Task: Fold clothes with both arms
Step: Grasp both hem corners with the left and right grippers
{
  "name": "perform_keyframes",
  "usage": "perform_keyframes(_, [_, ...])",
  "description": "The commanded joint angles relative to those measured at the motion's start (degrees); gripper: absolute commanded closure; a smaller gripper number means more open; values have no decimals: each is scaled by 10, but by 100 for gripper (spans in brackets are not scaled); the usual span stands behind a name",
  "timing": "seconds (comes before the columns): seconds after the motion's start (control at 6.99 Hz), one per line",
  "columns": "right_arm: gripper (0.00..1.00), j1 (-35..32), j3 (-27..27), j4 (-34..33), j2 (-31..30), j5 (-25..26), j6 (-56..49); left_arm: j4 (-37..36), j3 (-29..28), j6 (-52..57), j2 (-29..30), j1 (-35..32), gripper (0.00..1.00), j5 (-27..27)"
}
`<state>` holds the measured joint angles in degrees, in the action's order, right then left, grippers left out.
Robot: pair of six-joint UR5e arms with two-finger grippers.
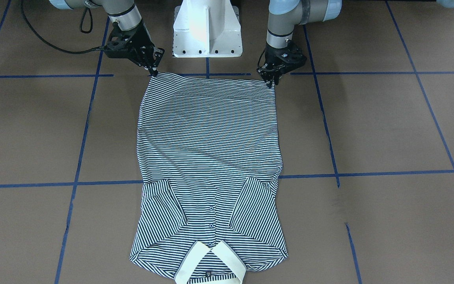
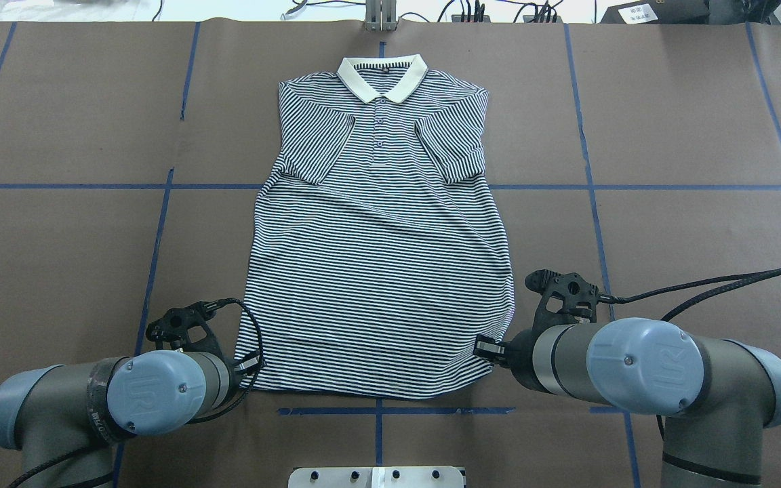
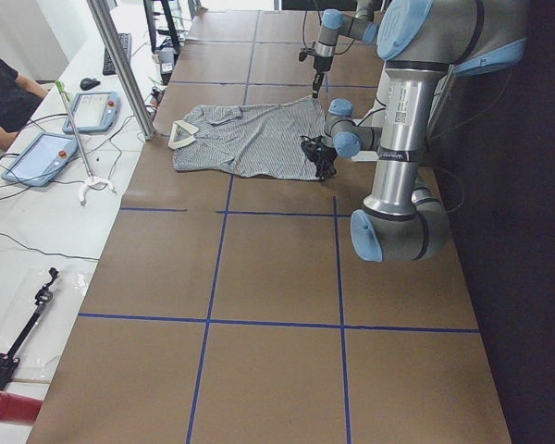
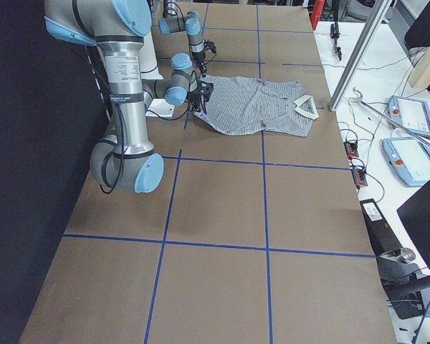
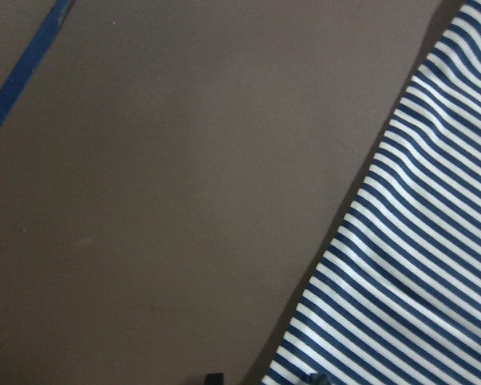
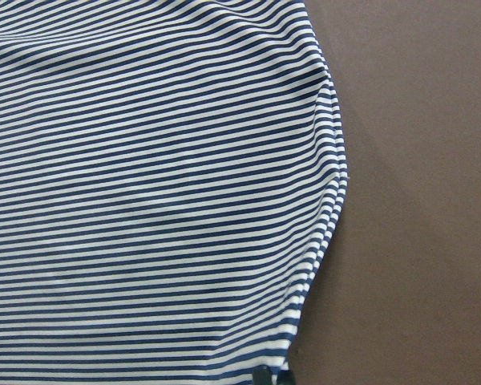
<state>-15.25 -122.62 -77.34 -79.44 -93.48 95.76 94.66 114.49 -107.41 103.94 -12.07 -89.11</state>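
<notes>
Nearest the robot, the left gripper (image 2: 249,366) and the right gripper (image 2: 489,349) each sit at one corner of the hem (image 2: 370,392) of the polo shirt (image 2: 377,271). In the front view both sets of fingertips come to a point right at the corners. The wrist views show only slivers of the tips at the cloth edge, and only the left corner lies flat. The right gripper has closed on fabric; the left is still closing.

The shirt lies face up in the middle of the worktop (image 2: 58,237), hem towards the robot. Its body is spread out with a few shallow diagonal ripples. Farther out, both sleeves (image 2: 316,146) lie turned in over the chest on either side of the button placket (image 2: 378,125). The cream collar (image 2: 382,74) is at the far end.

Handling assessment: I judge it a light, limp knit with no stiffness of its own. It will drape and sag between two holds, and it may stretch or skew if the arms travel unevenly. Slip risk looks low on the matt surface, and so does fragility.

Recommended holds are the two hem corners, pinching both layers at the side seams. The arms should lift and carry together so the hem stays taut and square.
</notes>
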Motion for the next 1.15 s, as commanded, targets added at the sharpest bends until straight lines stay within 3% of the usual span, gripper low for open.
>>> perform_keyframes(0.0, [100, 0, 0, 0, -1, -1, 0, 0, 10, 1, 1, 0, 100, -1])
perform_keyframes(0.29, [100, -5, -2, 0, -3, -11, -1, -13, 45, 10, -3, -1, 100, -3])
perform_keyframes(0.43, [100, -6, -10, 2, -5, -25, -3, -45, 90, 60, -4, -2, 100, -4])
perform_keyframes(1.0, [100, -17, -82, 5, -43, -157, -3, -132, 195, 93, -7, 25, 100, -19])
